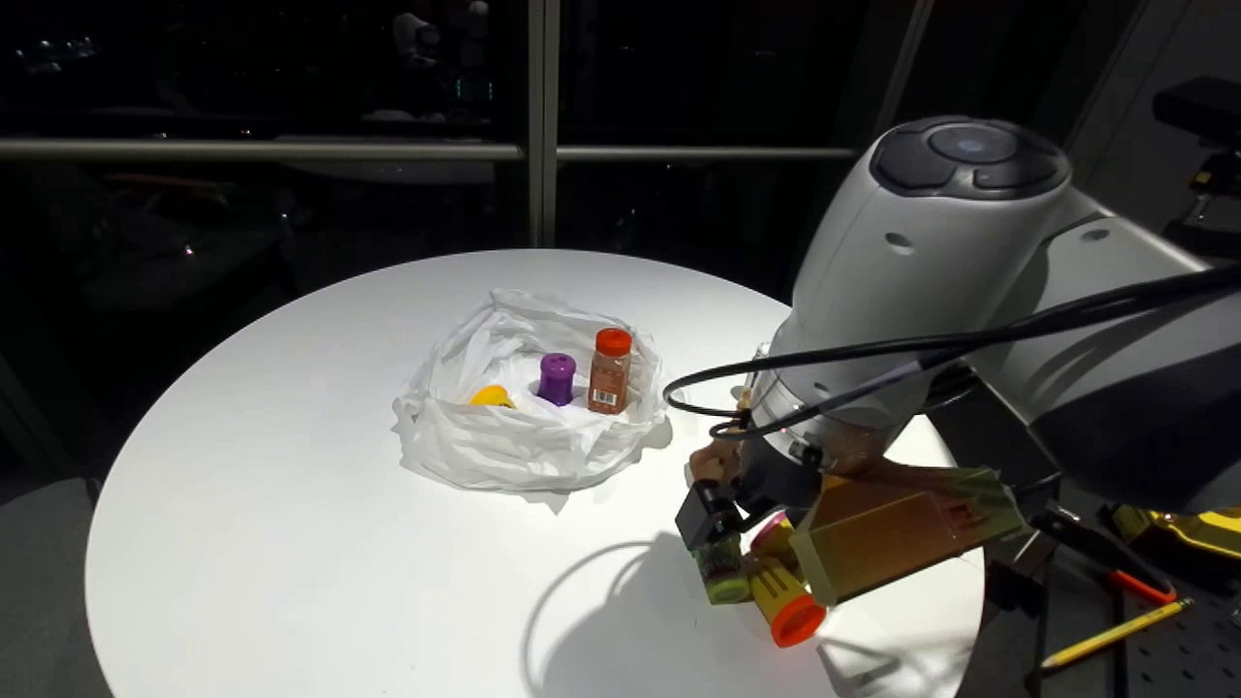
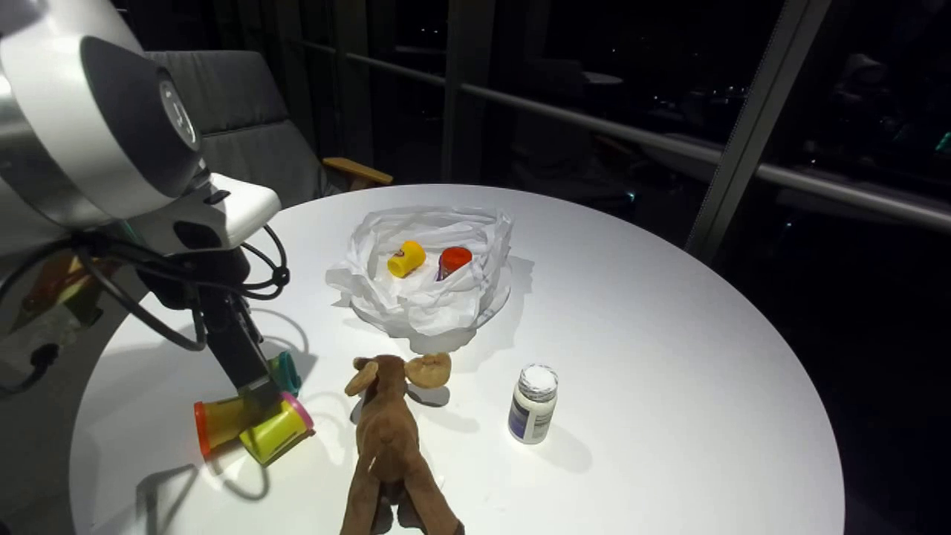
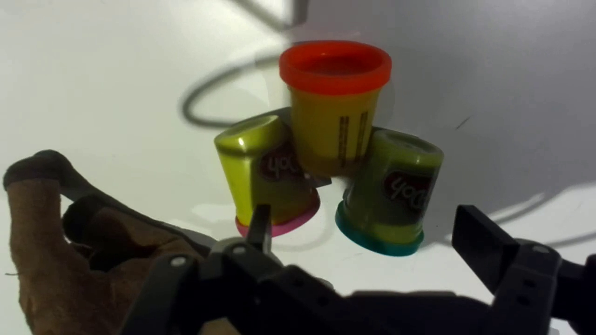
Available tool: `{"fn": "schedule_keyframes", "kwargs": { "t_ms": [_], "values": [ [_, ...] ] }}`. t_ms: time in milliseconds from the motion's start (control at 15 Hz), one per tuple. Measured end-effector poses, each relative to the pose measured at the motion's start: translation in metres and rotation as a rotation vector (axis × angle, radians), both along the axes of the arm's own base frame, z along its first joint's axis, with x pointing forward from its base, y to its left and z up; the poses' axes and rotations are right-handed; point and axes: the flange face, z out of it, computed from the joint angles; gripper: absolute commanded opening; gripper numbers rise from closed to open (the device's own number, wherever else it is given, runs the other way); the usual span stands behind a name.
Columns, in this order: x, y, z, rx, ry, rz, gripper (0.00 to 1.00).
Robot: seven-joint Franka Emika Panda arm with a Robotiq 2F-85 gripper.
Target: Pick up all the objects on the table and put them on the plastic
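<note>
Nearest me, a brown plush animal [image 2: 390,446] lies on the round white table [image 2: 669,371], a white plastic bottle [image 2: 533,409] upright to its right. To its left hangs the black hand [image 3: 365,228], jaws spread, close to an orange-lidded yellow tub [image 3: 334,125], a pink-lidded yellow-green tub [image 3: 249,172] and a teal-lidded green tub [image 3: 396,186]. Farther off, a crumpled white plastic bag [image 2: 427,316] holds a plain yellow tub [image 2: 406,260], a purple container [image 1: 556,381] and a red-capped jar [image 1: 609,376].

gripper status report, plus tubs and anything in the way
Gripper open, nothing held. Orange-lidded tub, pink-lidded tub, teal-lidded tub bunched outside plastic bag. Brown plush toy beside them, possibly in the way.
</note>
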Motion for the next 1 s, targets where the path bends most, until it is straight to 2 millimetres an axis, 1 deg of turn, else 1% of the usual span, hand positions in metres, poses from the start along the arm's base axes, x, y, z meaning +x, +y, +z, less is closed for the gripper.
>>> {"fn": "schedule_keyframes", "kwargs": {
  "t_ms": [200,467,533,600,800,1000],
  "values": [
    [0.014,0.002,-0.012,-0.004,0.011,0.019,1.00],
    [0.030,0.016,-0.017,0.008,0.009,0.056,1.00],
    [0.032,0.019,-0.018,0.013,0.012,0.062,0.75],
    [0.032,0.022,-0.020,0.018,0.017,0.066,0.75],
    [0.033,0.025,-0.027,0.026,0.040,0.069,0.51],
    [0.034,0.021,-0.034,0.021,0.060,0.053,0.27]
  ]
}}
